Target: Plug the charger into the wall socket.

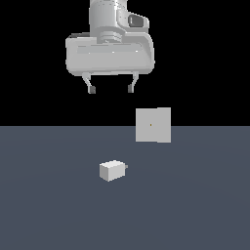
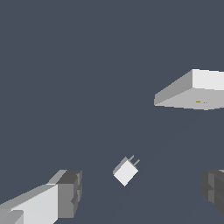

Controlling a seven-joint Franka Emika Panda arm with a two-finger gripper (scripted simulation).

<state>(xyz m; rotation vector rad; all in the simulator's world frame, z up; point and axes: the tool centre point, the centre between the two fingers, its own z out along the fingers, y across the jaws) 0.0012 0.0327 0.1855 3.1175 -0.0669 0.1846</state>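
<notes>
- High above the dark slate floor (image 1: 49, 205), the gripper (image 1: 111, 90) hung with its two fingers spread wide and nothing between them; neither the charger nor the socket had been touched.
- The charger (image 1: 112, 170), a small off-white block, lay on the floor well below the gripper and roughly under it, its grey prongs pointing toward the exterior view's right.
- The wall socket (image 1: 153, 125), a pale grey square plate, stood upright farther back and toward the exterior view's right of the charger, well apart from it, a tiny dot at its centre.
- In the wrist view the charger (image 2: 126, 171) sat between the two dark fingertips (image 2: 70, 192), with the wall socket (image 2: 194, 89) off to one side.
- The task appeared to be at its opening step, the approach to the pick. The next move would likely call for a descent with a turn to line up with the angled block, and a close across the block's sides, leaving the prongs free.
- The floor was flat, uniform and unmarked; behind it the room showed only black.
</notes>
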